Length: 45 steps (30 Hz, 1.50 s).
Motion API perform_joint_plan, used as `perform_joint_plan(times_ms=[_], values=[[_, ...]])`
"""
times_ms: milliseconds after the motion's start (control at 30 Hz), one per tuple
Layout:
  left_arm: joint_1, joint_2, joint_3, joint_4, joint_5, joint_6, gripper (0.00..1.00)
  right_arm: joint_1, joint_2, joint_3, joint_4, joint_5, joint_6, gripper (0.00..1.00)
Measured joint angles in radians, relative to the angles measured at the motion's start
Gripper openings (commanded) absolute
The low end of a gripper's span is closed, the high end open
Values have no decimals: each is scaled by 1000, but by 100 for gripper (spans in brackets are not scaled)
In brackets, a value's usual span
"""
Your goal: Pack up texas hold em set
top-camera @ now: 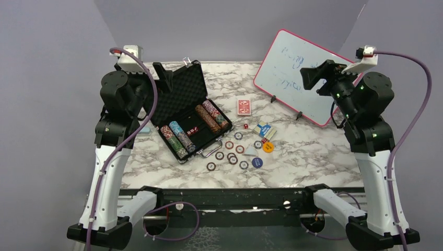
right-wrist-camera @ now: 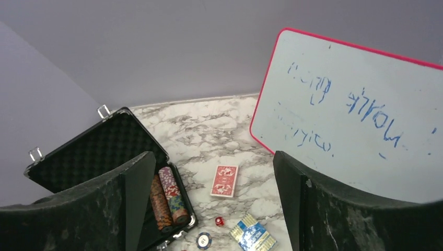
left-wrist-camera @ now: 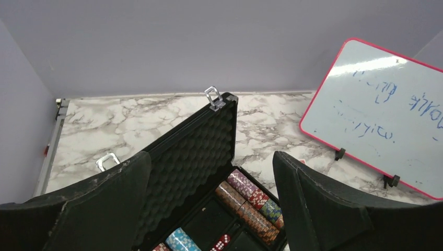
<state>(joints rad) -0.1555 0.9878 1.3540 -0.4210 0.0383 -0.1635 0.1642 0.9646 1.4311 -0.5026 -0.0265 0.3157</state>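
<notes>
The black foam-lined briefcase lies open left of centre, lid up, with rows of striped chips and red dice inside; it also shows in the left wrist view and the right wrist view. A red card deck, a blue deck, a red die, loose chips and round buttons lie on the table right of the case. My left gripper hangs open and empty above the case lid. My right gripper hangs open and empty, high in front of the whiteboard.
A pink-framed whiteboard stands propped at the back right. A small light-blue oblong object lies just left of the case. The marble table ends at a black rail at the near edge.
</notes>
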Motion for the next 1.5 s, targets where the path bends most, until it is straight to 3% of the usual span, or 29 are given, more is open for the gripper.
perform_joint_plan(times_ms=[133,300,533,667,833,933,1233,1500], values=[[4,0,10,39,34,13,97,-17,-1,-20,53,-46,-11,98],[3,0,10,90,65,15,99,-20,0,-84,115,-128,-20,99],[-4,-19,-48,151,69,1,99,-20,68,-187,159,-277,-13,89],[-4,-40,-127,158,59,-29,99,-20,175,-214,169,-426,28,84],[-8,-45,-187,158,43,-69,99,-15,329,-257,160,-501,69,73],[-10,-54,-208,158,35,-86,99,31,419,-246,130,-459,55,70],[-10,-63,-233,158,21,-129,99,345,681,-163,47,-148,50,57],[-17,-88,-234,150,-3,-133,99,402,844,-114,-17,36,64,45]])
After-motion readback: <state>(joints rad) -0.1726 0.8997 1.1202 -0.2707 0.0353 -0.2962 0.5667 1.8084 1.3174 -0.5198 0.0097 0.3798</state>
